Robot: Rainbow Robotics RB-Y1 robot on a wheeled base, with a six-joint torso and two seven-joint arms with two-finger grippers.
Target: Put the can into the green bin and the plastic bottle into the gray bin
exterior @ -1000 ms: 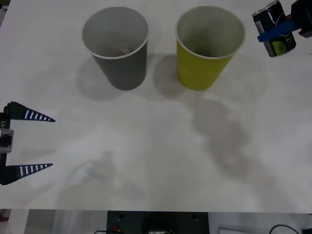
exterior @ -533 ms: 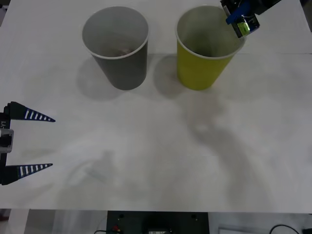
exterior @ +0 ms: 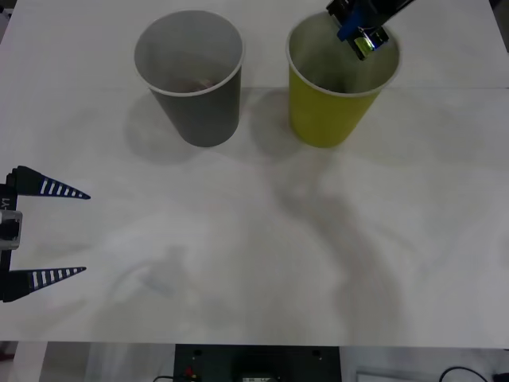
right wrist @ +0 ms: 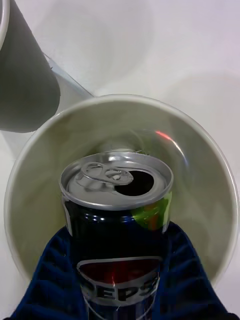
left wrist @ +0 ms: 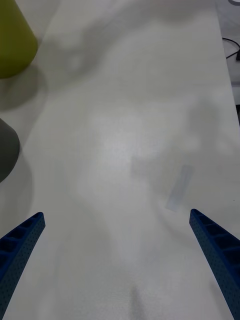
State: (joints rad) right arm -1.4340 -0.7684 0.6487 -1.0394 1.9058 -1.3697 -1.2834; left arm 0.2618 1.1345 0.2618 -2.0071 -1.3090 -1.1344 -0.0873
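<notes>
Right gripper [right wrist: 120, 280] is pinching the can [right wrist: 117, 220], and the green bin [right wrist: 220, 165] sits open-mouthed right below it. Left gripper [exterior: 48, 231] idles, spread wide.

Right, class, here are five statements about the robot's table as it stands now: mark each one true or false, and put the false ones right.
1. The right gripper holds the can above the mouth of the green bin. True.
2. The can's pull-tab opening is sealed. False: the right wrist view shows an open hole in its top.
3. The left gripper is shut on a bottle. False: its fingers are spread apart at the table's left edge, with nothing between them.
4. The gray bin stands upright to the left of the green bin. True.
5. The two bins are stacked one inside the other. False: they stand side by side, apart.
</notes>
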